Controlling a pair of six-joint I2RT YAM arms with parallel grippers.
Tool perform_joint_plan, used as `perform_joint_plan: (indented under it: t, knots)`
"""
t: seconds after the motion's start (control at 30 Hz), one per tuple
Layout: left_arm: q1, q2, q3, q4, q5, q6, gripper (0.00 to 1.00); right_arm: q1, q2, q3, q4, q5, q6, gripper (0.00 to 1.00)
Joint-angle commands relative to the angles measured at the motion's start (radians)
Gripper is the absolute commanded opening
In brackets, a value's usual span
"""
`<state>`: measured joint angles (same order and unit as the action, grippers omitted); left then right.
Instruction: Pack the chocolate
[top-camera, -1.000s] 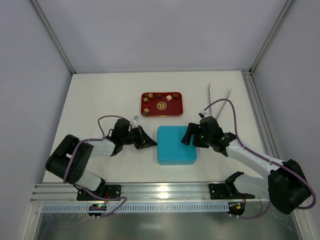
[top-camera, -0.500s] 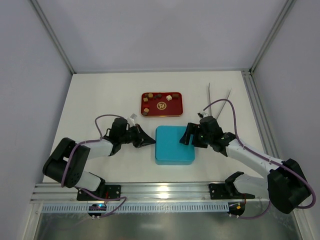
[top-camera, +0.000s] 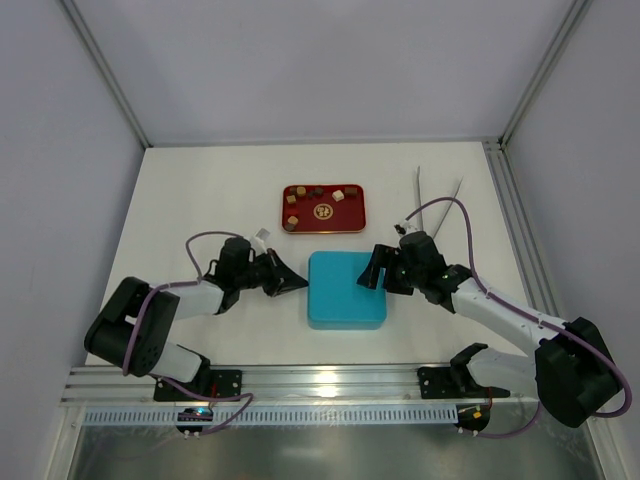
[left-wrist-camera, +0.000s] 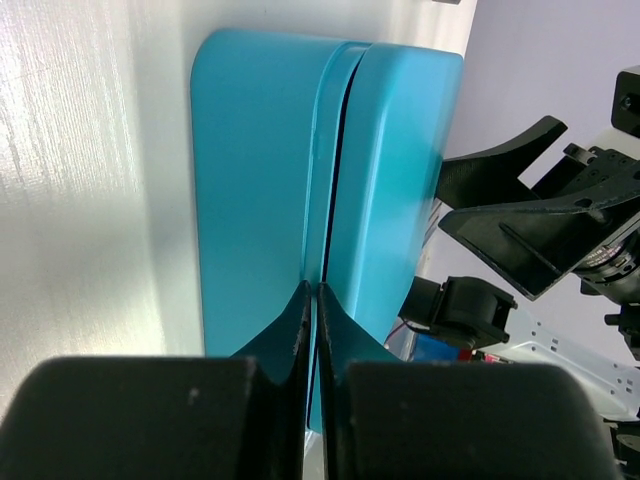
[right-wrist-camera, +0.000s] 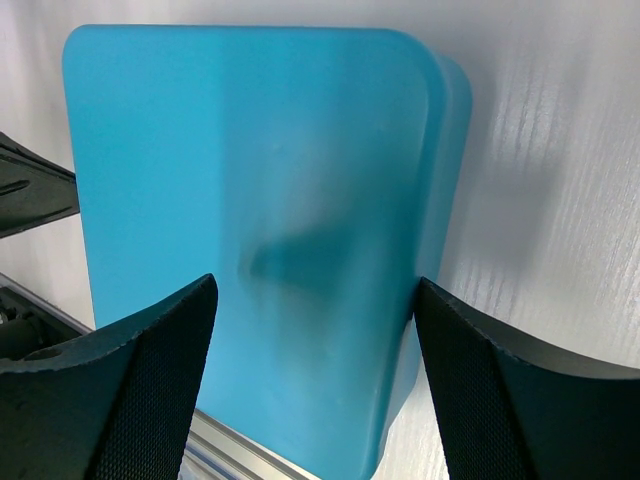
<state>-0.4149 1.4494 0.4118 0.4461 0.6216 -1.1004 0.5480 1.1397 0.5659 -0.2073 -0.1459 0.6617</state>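
Several small tan and brown chocolates lie on a red tray at the back middle. A closed turquoise box lies in front of it. My left gripper is shut and empty at the box's left side. In the left wrist view its tips point at the seam between the lid and base of the box. My right gripper is open at the box's right edge. In the right wrist view it straddles only that edge, with one finger over the box's top and the other at its right side.
Two thin metal sticks lie at the back right near the frame post. An aluminium rail runs along the near edge behind the arm bases. White walls close in the left and right sides.
The turquoise box has slid a little to the left with my right gripper behind it. My left gripper has drawn back to the left, still shut.
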Motion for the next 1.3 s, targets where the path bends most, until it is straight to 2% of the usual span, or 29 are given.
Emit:
perform_joint_plan:
  t: [0.0,0.07,0.3,0.53,0.93,1.27]
  knots:
    - [0.014,-0.021,-0.027,0.055,-0.002,-0.013,0.01,0.004,0.0,0.025,0.049,-0.011,0.013,0.8]
    - [0.018,-0.03,-0.033,0.074,0.004,-0.021,0.07,0.004,-0.001,0.023,0.051,-0.012,0.013,0.8]
    - [0.036,-0.078,-0.033,0.039,-0.003,-0.009,0.1,0.004,0.003,0.02,0.057,-0.015,0.016,0.8]
    - [0.057,-0.061,-0.042,0.016,-0.016,0.002,0.0,0.004,-0.003,0.015,0.065,-0.018,0.018,0.8]
    - [0.056,0.094,-0.037,0.104,0.021,-0.007,0.0,0.004,-0.011,-0.012,0.1,-0.034,0.03,0.79]
    - [0.027,0.109,-0.033,0.128,0.027,-0.01,0.0,0.004,-0.017,-0.012,0.114,-0.043,0.042,0.77]
